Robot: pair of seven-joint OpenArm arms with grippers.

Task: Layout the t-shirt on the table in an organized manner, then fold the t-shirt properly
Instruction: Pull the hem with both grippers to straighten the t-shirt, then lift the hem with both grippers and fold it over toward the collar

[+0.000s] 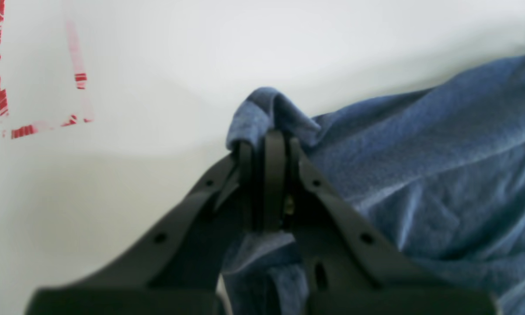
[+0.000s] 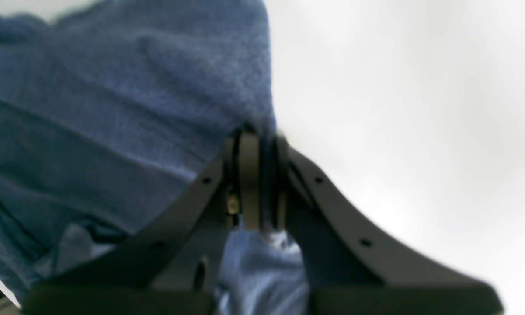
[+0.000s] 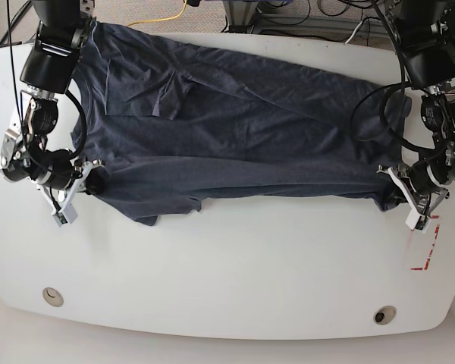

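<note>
Left tool is clenched on a bunched edge of the t-shirt; right tool likewise grips the opposite edge. The garment lies stretched between them across the tabletop, near a red tape mark.

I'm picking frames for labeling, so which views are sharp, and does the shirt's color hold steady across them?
Base view: sharp and evenly lit, the t-shirt dark navy-grey. Left wrist view: soft, the left gripper blurred, the red tape mark washed out, cloth bluer. Right wrist view: blurriest, around the right gripper, table overexposed.
</note>
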